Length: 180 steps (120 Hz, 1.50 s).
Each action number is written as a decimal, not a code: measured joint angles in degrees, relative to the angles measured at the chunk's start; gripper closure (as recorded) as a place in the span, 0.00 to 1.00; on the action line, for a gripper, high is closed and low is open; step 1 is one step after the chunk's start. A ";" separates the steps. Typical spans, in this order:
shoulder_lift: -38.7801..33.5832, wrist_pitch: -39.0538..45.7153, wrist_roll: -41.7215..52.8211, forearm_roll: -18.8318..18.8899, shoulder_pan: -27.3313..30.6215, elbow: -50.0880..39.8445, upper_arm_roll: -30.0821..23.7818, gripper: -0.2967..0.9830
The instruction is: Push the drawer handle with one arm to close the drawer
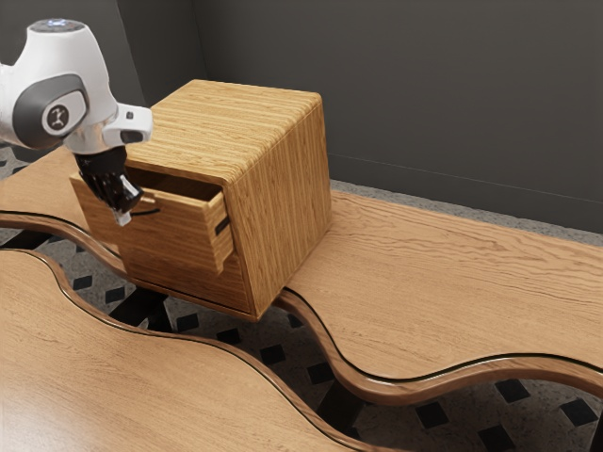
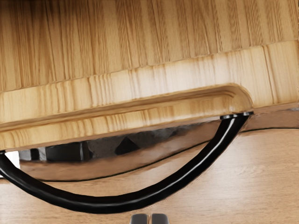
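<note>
My gripper (image 1: 122, 217) is at the front of the partly open drawer (image 1: 184, 234), beside its black handle (image 1: 147, 212). Seen from the wrist, the handle (image 2: 107, 204) curves out from the drawer's grooved front edge (image 2: 121, 86). Just outside the middle of that curve is the gripper (image 2: 149, 219), its two fingertips together with nothing visible between them. Whether they touch the handle I cannot tell.
The drawer belongs to a wooden cabinet (image 1: 283, 202) on a wavy-edged table (image 1: 452, 282). Another wooden tabletop (image 1: 122, 386) lies across a gap, in front of the cabinet. A dark wall stands behind.
</note>
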 joint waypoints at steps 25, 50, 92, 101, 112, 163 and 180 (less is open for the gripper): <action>3.37 0.04 0.85 -1.06 -0.04 3.02 -0.01 0.85; 5.81 -0.17 1.74 -1.84 0.23 6.04 0.00 0.85; 9.13 -0.19 3.32 -3.46 0.70 9.41 -0.01 0.85; 9.80 -0.19 3.62 -3.72 0.72 10.16 -0.01 0.85; 10.13 -0.19 3.95 -3.87 0.72 10.52 -0.02 0.85; 10.68 -0.42 5.41 -4.69 1.88 11.67 -0.29 0.85; 6.62 -0.53 5.70 -4.75 1.90 7.94 -0.54 0.85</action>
